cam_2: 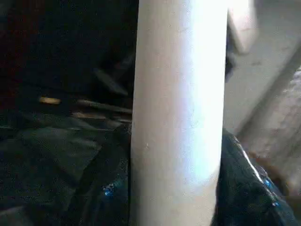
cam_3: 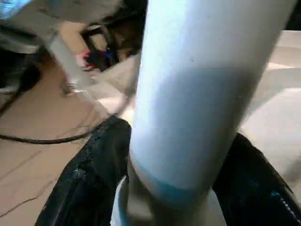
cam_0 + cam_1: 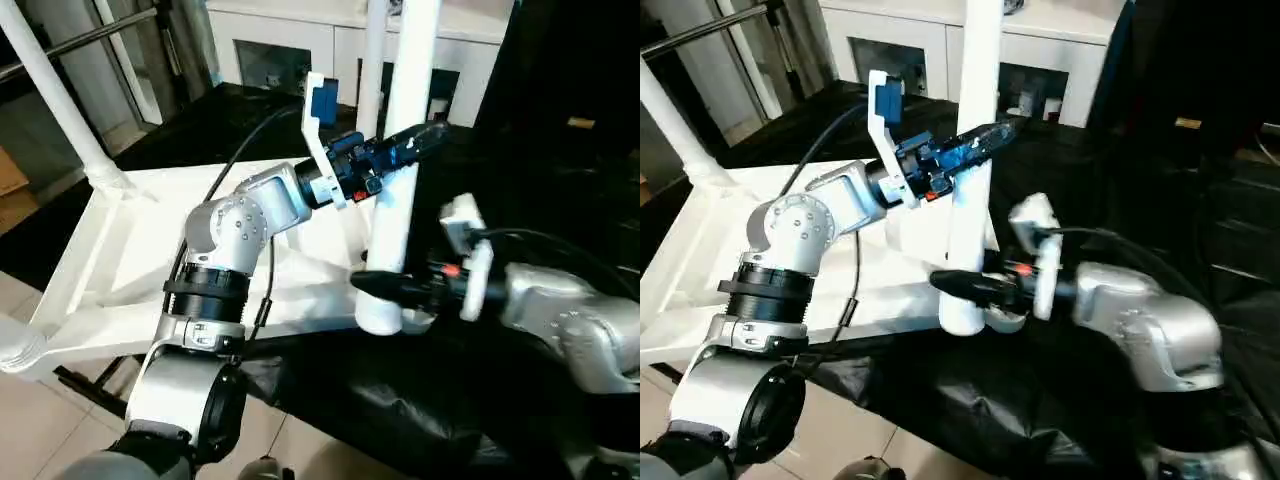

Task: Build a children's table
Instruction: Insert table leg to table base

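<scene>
Left eye view, floor: pale tiles [image 3: 30, 420] nearest, at lower left beneath the silver forearms.
Black sheet [image 3: 400, 410]: dark glossy covering draped under and past the near edge of the work, crumpled at the front.
Table top [image 3: 150, 240]: white, lying underside up on the dark covering, ribs and diagonal braces showing; corner socket at near left.
Near leg [image 3: 400, 180]: white tube held upright between the two grippers, its lower end not yet in the socket at the top's near right corner, rising out of the picture.
Right gripper [image 3: 385, 290]: low on near leg, just above its lower end; black fingers [image 2: 89, 179] set either side of the tube, parted to about its width; firm clamp or loose touch, cannot tell.
Left gripper [image 3: 415, 140]: higher on same leg; fingers [image 1: 244, 179] straddling the tube, spread roughly to its width; grip pressure not readable.
Far left leg [image 3: 60, 100]: fitted at far left corner, leaning away.
Third leg [image 3: 373, 60]: upright behind near leg.
Room beyond: white cabinet [image 3: 290, 50] with dark panels along back wall; metal rail at far left.
</scene>
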Motion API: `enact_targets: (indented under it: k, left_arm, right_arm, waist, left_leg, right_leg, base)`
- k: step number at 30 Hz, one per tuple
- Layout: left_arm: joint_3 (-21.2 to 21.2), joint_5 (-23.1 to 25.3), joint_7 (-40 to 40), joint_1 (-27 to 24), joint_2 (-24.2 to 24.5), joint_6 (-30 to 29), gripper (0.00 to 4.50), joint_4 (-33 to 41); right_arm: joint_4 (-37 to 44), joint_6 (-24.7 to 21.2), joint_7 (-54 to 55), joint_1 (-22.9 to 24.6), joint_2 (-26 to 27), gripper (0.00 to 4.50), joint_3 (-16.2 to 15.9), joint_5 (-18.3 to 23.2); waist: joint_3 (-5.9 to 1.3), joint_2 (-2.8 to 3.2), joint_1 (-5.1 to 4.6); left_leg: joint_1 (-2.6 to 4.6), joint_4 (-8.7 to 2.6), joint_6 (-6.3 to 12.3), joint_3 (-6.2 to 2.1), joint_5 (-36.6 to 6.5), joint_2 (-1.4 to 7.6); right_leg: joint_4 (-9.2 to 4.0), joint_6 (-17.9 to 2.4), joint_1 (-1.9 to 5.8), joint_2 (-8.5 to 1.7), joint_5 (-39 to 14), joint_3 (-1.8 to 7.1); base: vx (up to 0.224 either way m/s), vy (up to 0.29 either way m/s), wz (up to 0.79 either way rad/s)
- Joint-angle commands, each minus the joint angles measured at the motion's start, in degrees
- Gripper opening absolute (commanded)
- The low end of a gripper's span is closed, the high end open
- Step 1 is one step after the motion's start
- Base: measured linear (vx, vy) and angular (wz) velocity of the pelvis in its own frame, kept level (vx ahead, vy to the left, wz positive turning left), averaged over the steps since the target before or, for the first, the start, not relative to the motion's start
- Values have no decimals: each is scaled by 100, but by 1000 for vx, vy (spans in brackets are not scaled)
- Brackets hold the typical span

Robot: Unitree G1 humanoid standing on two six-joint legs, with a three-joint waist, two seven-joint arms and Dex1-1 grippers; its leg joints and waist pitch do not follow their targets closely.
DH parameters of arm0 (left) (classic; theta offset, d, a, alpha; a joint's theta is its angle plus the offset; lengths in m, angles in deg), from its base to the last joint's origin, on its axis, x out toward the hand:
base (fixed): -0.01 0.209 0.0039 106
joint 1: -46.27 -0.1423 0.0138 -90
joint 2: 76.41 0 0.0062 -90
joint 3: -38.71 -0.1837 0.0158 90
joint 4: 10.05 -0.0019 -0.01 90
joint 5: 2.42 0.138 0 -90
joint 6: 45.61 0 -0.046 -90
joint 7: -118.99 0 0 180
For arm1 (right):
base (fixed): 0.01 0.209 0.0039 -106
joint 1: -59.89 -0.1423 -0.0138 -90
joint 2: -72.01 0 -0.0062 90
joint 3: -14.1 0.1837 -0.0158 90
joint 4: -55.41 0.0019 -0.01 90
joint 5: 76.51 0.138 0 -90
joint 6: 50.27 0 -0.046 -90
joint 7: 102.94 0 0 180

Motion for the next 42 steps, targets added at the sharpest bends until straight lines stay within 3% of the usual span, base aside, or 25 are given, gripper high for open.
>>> enact_targets:
  k: [1,4,8,15,24,36,42]
  left_arm:
    - [-110,372,-497,70,14,242,180,214]
    - [-203,592,-859,34,-54,336,180,371]
    - [-291,693,-1041,1,-143,382,180,584]
    - [-399,787,-1159,-40,-232,488,180,680]
    - [-597,981,-1073,-70,-178,576,180,692]
    - [-854,1216,-749,-2,42,839,180,537]
    - [-848,1212,-789,43,26,879,180,459]
  right_arm:
    - [-281,25,730,-183,286,282,58,-290]
    - [-425,88,1074,-235,514,282,130,-367]
    - [-552,143,1340,-335,671,282,215,-460]
    - [-701,160,1610,-465,785,282,275,-550]
    - [-755,241,1641,-499,700,282,160,-703]
    - [-594,55,1211,-532,349,282,170,-571]
    - [-561,279,1245,-550,234,282,145,-738]
  waist:
    - [-445,-156,-6]
    - [-448,-184,-20]
    - [-454,-173,-4]
    - [-433,-183,-13]
    - [-449,-179,-18]
    - [-448,-174,-9]
    - [-449,-181,-10]
  left_leg:
    - [59,-336,249,-133,-241,294]
    - [51,-337,227,-121,-207,288]
    - [49,-333,260,-124,-146,299]
    - [48,-341,239,-113,-260,277]
    - [47,-328,256,-114,-173,274]
    - [45,-320,275,-112,-195,274]
    - [45,-314,280,-109,-185,272]
  right_leg:
    - [-426,-932,328,-491,-791,286]
    - [-413,-947,349,-496,-647,294]
    - [-378,-1007,345,-499,-428,296]
    - [-421,-923,345,-495,-692,298]
    - [-392,-948,357,-492,-445,300]
    - [-390,-961,369,-493,-424,304]
    - [-390,-994,369,-492,-468,300]
  base:
    - [0,0,0]
    - [0,0,0]
    - [0,0,0]
    - [0,0,0]
    - [0,0,0]
    - [0,0,0]
    - [0,0,0]
